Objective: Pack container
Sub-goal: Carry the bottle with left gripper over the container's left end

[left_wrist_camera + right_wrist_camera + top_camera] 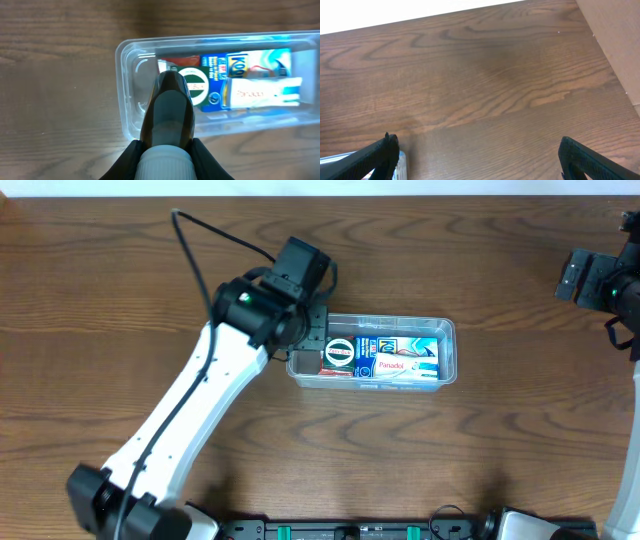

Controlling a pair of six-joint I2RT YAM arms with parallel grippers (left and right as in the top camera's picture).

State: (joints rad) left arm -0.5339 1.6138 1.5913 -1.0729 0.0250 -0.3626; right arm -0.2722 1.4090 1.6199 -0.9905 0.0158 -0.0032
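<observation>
**Left pincer holding bottle at container's 9 o'clock end; right pincer idle**

Overhead: the container (448,352) lies lengthwise on the wooden surface (480,450), just toward 3 o'clock from the middle of the view. It is already part filled. A white Panadol box (405,367) lies along its 6 o'clock wall, and a blue box (398,345) sits beside it on the 12 o'clock side. A pack with a round green-and-white mark (340,352) sits toward the 9 o'clock end.

The left arm (190,415) enters from 7 o'clock and reaches to the container's 9 o'clock end. The left pincer (312,330) is over that end.

Left wrist view: the left pincer is clamped narrow on a dark amber bottle (169,112), with its fingers either side of the white cap at 6 o'clock. The bottle's far end points into the tub and overlaps the near wall. I cannot tell whether it touches the packs or the floor.

The right pincer (598,280) is at the 3 o'clock edge, well apart from the container. In the right wrist view its fingers (385,152) are spread wide, with only bare wood between them.
</observation>
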